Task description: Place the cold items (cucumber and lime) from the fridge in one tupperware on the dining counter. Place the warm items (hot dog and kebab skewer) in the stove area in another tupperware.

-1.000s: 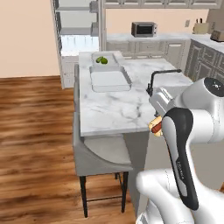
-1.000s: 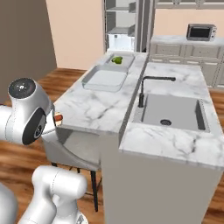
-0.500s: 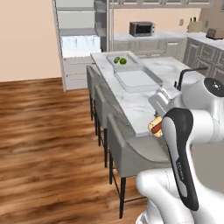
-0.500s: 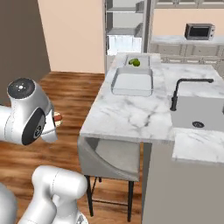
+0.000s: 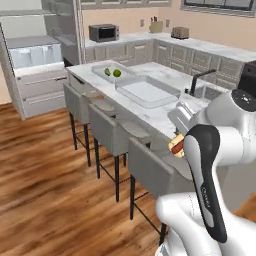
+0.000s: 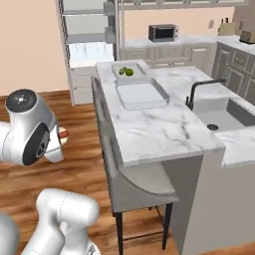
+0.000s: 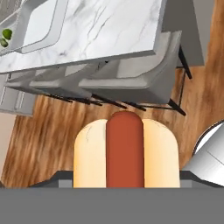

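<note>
hot dog [image 7: 126,151] beside dining counter [image 7: 109,30] edge

no readable text except the FRANKA brand mark on the arm, no other labels, no numbers anywhere

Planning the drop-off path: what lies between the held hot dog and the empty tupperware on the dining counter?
In the hand view, grey stools and bare marble of the dining counter lie between the hot dog and the empty tupperware.

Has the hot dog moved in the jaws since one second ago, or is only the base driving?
No. The hot dog keeps its place beside the white arm; the dining counter shifts because the base drives.
</note>
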